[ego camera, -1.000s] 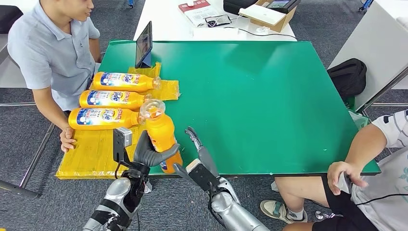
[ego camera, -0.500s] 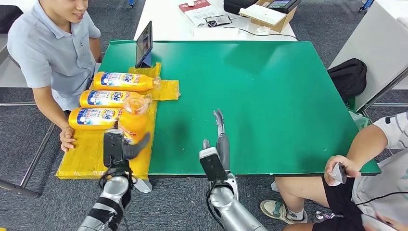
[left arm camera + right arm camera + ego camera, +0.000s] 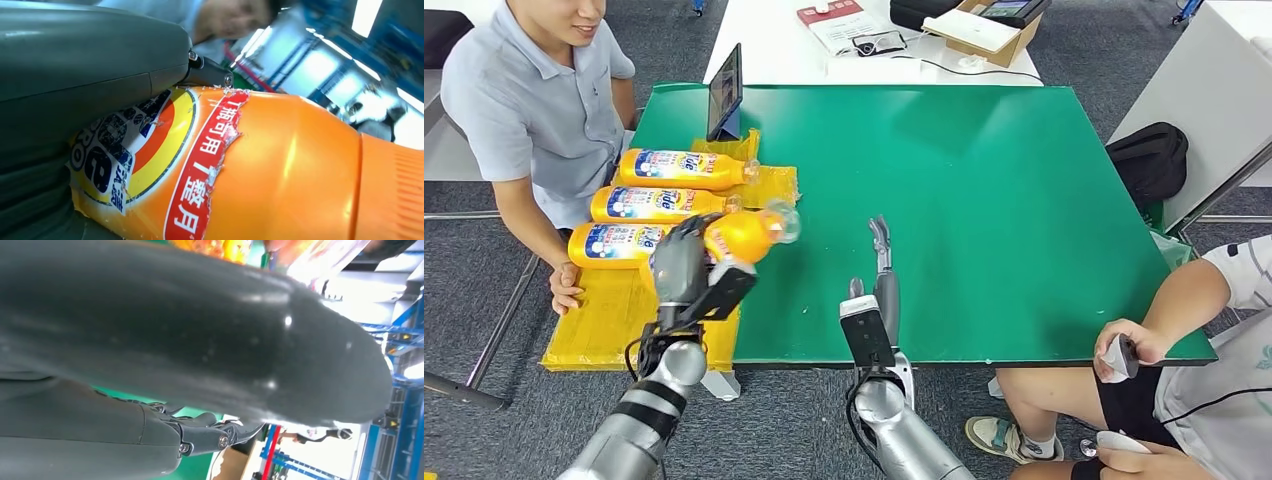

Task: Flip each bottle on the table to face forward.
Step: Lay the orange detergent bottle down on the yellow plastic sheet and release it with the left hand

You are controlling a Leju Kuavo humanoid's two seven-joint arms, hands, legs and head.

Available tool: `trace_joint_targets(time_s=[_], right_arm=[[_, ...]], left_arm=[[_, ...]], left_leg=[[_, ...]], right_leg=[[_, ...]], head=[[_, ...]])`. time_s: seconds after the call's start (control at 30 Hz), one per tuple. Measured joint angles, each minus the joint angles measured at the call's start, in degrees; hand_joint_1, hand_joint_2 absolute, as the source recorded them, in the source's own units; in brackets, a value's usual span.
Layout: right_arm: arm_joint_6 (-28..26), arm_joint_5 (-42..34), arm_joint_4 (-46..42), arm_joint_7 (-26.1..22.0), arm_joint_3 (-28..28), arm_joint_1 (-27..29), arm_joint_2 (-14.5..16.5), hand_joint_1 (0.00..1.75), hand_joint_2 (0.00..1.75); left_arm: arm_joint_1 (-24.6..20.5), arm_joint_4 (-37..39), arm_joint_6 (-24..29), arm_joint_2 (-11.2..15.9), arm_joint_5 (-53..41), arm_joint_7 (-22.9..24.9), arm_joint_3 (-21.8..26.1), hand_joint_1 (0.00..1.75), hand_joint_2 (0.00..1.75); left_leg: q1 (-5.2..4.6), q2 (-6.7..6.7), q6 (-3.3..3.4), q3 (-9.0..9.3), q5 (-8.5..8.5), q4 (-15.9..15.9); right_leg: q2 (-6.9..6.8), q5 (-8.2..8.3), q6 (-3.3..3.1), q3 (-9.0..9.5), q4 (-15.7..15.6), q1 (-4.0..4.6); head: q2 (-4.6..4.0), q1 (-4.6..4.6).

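Observation:
My left hand (image 3: 682, 272) grips an orange bottle (image 3: 744, 234), tipped on its side above the yellow mat (image 3: 614, 320), its clear cap toward the table's middle. In the left wrist view the bottle (image 3: 280, 170) shows its torn red and yellow label beside my hand (image 3: 75, 65). Three more orange bottles lie label up in a row on the mat: the far one (image 3: 686, 168), the middle one (image 3: 656, 203) and the near one (image 3: 616, 242). My right hand (image 3: 882, 275) is held open above the green table (image 3: 984, 200), fingers stretched forward, holding nothing. The right wrist view shows that hand (image 3: 190, 340) close up.
A person in a grey shirt (image 3: 519, 110) sits at the table's left, one hand (image 3: 562, 290) on the mat's edge. A tablet (image 3: 724, 92) stands at the far left of the table. Another person (image 3: 1184, 340) sits at the right. A white desk (image 3: 874, 40) stands behind.
My left hand has turned the bottle from upright onto its side and lifted it toward the row of bottles. The right hand has moved up and sideways above the table.

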Motion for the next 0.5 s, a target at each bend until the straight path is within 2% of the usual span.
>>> trace_joint_targets(time_s=[0.13, 0.27, 0.43, 0.5], right_arm=[[1.1, -0.2, 0.3, 0.0, 0.0, -0.9, 0.8, 0.0, 0.0], [2.3, -0.4, 0.9, 0.0, 0.0, -1.5, 1.3, 0.0, 0.0], [3.4, -0.5, 1.9, 0.0, 0.0, -1.8, 1.7, 0.0, 0.0], [3.5, -0.5, 2.3, 0.0, 0.0, -1.9, 1.9, 0.0, 0.0]], left_arm=[[-6.6, 9.9, -4.4, 0.1, -11.9, 6.4, -3.3, 1.75, 1.75], [-10.3, 18.3, -9.4, 0.6, -18.9, 10.5, -6.9, 1.75, 1.75], [-11.8, 24.3, -13.4, 1.4, -20.3, 12.7, -9.3, 1.75, 1.75], [-12.4, 25.9, -16.4, 1.6, -18.9, 12.5, -9.5, 1.64, 1.75]], left_leg=[[0.0, 0.03, -0.02, 0.01, 0.06, 0.0], [0.0, 0.05, -0.02, 0.0, 0.07, 0.0], [0.01, 0.04, -0.04, -0.05, 0.05, 0.0], [0.01, 0.01, -0.04, -0.08, 0.05, 0.0]], right_leg=[[0.02, 0.04, 0.0, 0.01, 0.0, 0.0], [0.05, 0.04, 0.0, 0.0, 0.0, 0.0], [0.03, 0.01, -0.01, -0.05, 0.0, 0.0], [0.01, 0.01, -0.01, -0.06, 0.0, 0.0]], head=[[0.01, -0.01], [0.0, 0.0], [0.0, -0.01], [0.0, 0.0]])
